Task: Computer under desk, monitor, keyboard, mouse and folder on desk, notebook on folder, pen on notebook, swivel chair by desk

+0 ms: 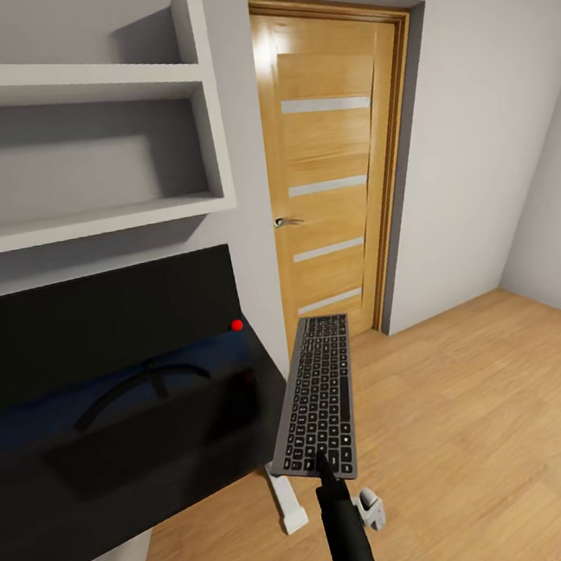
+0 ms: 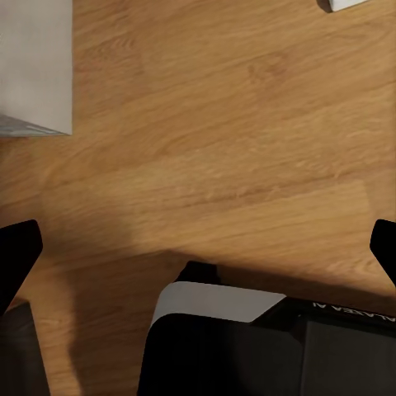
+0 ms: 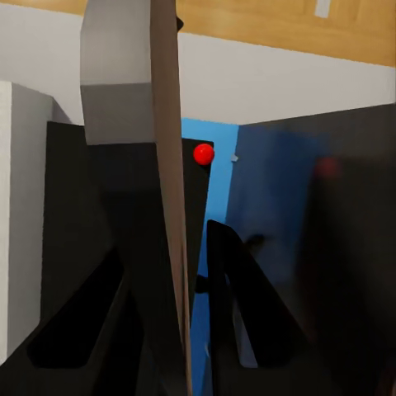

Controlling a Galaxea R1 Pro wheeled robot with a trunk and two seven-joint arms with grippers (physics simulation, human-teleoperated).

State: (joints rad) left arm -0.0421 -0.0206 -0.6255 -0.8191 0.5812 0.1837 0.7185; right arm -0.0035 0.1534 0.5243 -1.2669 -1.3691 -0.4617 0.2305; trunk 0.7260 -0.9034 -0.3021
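The right gripper, fingers clamped on the keyboard, carries it beside the desk. Next, I judge, it needs lowering flat before the monitor. The left gripper's fingers stand apart.

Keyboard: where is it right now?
Head view: the keyboard is held in the air by the right gripper at its near end, just off the desk's right edge, right of the monitor.
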